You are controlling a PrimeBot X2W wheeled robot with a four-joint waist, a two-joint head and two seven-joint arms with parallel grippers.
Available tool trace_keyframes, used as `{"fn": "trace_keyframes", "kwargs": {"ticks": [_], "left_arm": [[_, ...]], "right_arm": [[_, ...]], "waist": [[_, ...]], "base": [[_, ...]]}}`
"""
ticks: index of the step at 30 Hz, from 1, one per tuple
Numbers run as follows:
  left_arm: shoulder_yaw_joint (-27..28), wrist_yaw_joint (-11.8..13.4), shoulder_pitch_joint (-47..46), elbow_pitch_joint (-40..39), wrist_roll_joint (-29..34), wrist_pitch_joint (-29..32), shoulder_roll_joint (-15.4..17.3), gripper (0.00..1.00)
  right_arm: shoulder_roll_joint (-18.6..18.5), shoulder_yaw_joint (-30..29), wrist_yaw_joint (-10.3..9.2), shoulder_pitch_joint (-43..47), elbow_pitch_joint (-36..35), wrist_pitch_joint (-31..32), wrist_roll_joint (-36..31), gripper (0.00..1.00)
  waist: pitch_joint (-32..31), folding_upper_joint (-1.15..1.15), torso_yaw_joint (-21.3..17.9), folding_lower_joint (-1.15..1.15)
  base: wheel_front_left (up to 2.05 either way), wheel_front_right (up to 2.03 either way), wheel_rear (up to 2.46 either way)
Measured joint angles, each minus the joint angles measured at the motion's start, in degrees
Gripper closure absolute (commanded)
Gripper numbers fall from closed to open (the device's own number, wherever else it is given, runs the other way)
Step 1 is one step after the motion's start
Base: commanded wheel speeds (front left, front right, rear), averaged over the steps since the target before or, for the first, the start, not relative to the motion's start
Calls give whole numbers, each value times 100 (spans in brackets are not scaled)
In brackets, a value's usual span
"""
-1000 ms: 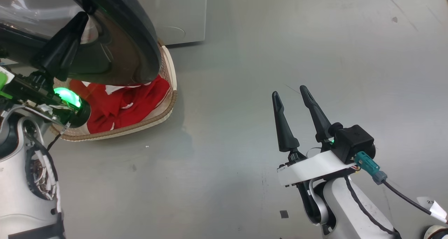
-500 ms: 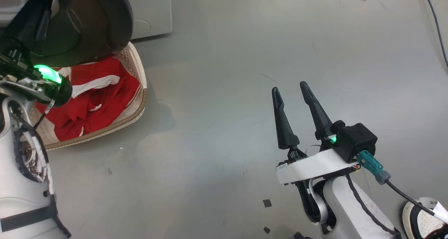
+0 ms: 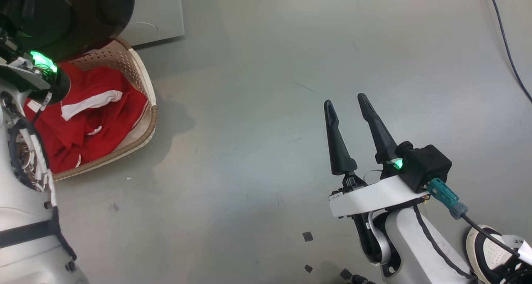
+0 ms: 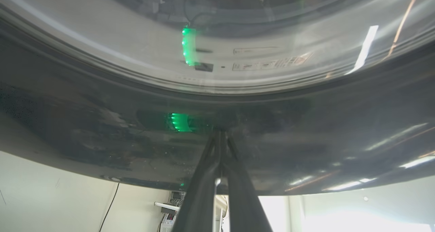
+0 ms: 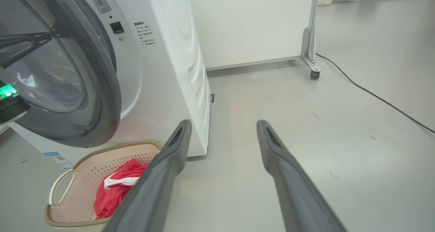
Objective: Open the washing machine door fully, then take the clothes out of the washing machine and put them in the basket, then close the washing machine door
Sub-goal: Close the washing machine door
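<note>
The large round washing machine door [image 5: 102, 99], with a wide glossy black rim around a bulging clear glass bowl, stands swung out from the big white front-loading washing machine [image 5: 170, 72] and overhangs the far end of the basket. The left gripper [image 4: 220, 134] has its two dark fingers pressed together with nothing between them, tips against the black rim. The right gripper [image 3: 345, 100] hangs well apart over the grey floor [image 3: 249, 151] with its fingers spread and empty. The bright red clothes with white trim bands [image 3: 104, 117] lie heaped in the small cream-white perforated plastic basket with a brown woven-look rim [image 3: 152, 117], which sits on the floor just before the machine.
</note>
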Motion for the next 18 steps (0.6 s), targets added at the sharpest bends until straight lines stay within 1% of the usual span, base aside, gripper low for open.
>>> {"fn": "trace_keyframes", "kwargs": {"ticks": [6, 8, 9, 14, 18], "left_arm": [[-68, 0, -176, 186, 143, -29, 56, 100], [-145, 0, -200, 249, 143, -21, 44, 100], [-169, 0, -200, 289, 142, -20, 38, 100], [-325, -8, -170, 493, 165, 70, 32, 100], [-699, -190, 119, 575, 291, 287, -2, 100]], "right_arm": [[3, -74, -2, 1, -40, 0, -1, 0], [2, -124, -3, 2, -42, 0, -5, 0], [3, -143, -42, 2, -41, 0, -8, 0], [3, -241, -43, 0, 2, 0, -83, 0], [5, -372, -43, -11, 86, -1, -212, 0]], "waist": [[27, 0, 15, 0], [26, 0, 54, 0], [22, 0, 77, 0], [-34, 0, 233, 0], [-128, 0, 405, 0]], "base": [[0, 0, 0], [0, 0, 0], [0, 0, 0], [0, 0, 0], [0, 0, 0]]}}
